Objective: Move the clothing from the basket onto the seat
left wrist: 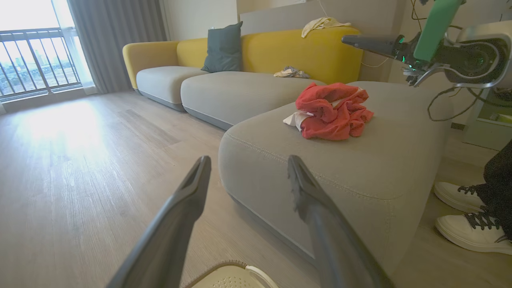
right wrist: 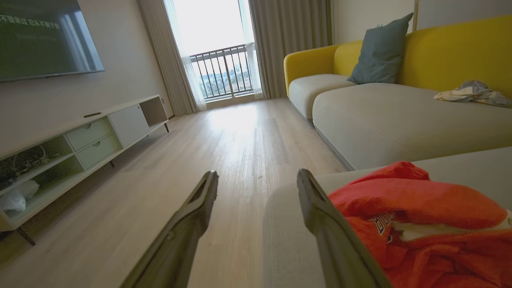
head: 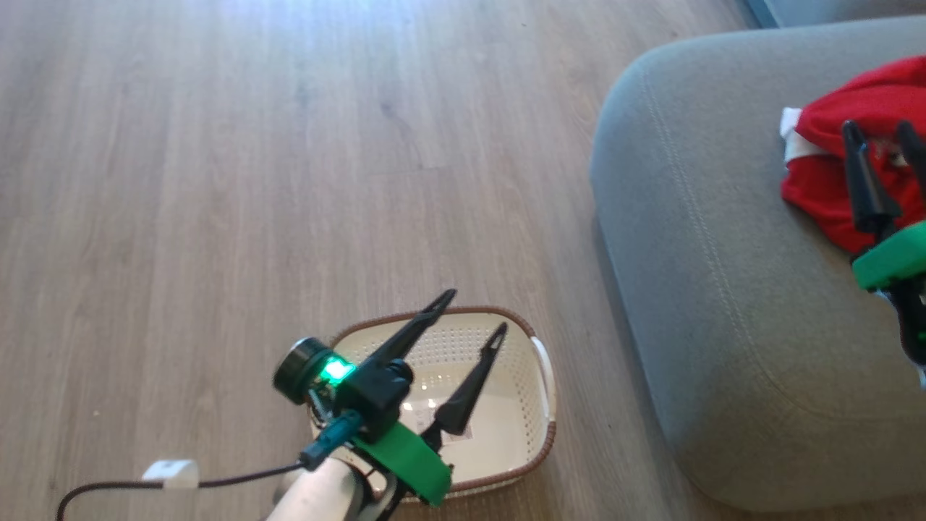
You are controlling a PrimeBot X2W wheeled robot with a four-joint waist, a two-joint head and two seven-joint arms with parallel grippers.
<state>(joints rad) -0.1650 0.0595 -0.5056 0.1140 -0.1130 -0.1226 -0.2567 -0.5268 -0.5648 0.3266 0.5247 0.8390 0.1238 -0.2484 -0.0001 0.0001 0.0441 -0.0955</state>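
The red clothing (head: 843, 152) with white trim lies bunched on the grey seat (head: 723, 289), seen too as the clothing (left wrist: 330, 112) on the seat (left wrist: 360, 168) and as the clothing (right wrist: 420, 216). The cream basket (head: 506, 405) with its brown rim stands on the floor beside the seat, holding only a label sticker. My left gripper (head: 476, 311) hovers over the basket, open and holding nothing; its fingers (left wrist: 192, 192) are spread. My right gripper (head: 879, 129) hangs above the clothing, open, with nothing between its fingers (right wrist: 312, 200).
Wooden floor (head: 253, 181) stretches left of the seat. A yellow-backed sofa (left wrist: 280, 52) with a grey pillow and loose cloths joins the seat. A TV cabinet (right wrist: 80, 136) lines the far wall. A person's white shoes (left wrist: 468, 216) stand beside the seat.
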